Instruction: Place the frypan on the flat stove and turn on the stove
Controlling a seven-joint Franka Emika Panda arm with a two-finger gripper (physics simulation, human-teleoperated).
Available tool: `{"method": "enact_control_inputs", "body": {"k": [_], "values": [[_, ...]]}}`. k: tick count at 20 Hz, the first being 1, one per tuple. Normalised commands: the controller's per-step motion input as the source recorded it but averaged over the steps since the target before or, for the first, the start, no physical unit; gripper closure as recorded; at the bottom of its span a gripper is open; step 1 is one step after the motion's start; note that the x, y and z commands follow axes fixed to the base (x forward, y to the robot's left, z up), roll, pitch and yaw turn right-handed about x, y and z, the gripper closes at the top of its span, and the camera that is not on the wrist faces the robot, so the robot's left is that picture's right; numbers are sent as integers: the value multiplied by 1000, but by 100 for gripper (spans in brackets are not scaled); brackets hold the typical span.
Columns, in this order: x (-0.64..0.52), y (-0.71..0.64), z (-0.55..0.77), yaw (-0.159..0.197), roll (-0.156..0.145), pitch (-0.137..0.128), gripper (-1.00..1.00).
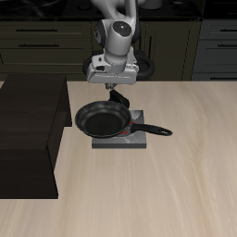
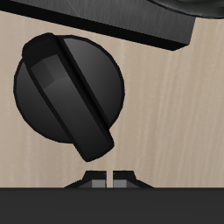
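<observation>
Wrist view is showing closed fingers [image 2: 110, 180] hovering just beside round black ridged stove knob [image 2: 70, 89]; push its ridge sideways, avoiding frypan [image 1: 103, 118].

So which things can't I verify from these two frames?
- Stove knob: hidden in the exterior view behind the gripper.
- Flat stove burner: covered by the frypan.
- Gripper jaw gap: too small in the exterior view, cropped by the wrist view's edge.
- On or off: no indicator visible.
</observation>
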Motion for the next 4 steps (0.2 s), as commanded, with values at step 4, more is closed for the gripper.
{"method": "enact_control_inputs", "body": {"k": [4], "values": [[175, -222, 219, 54, -44, -28, 100]]}}
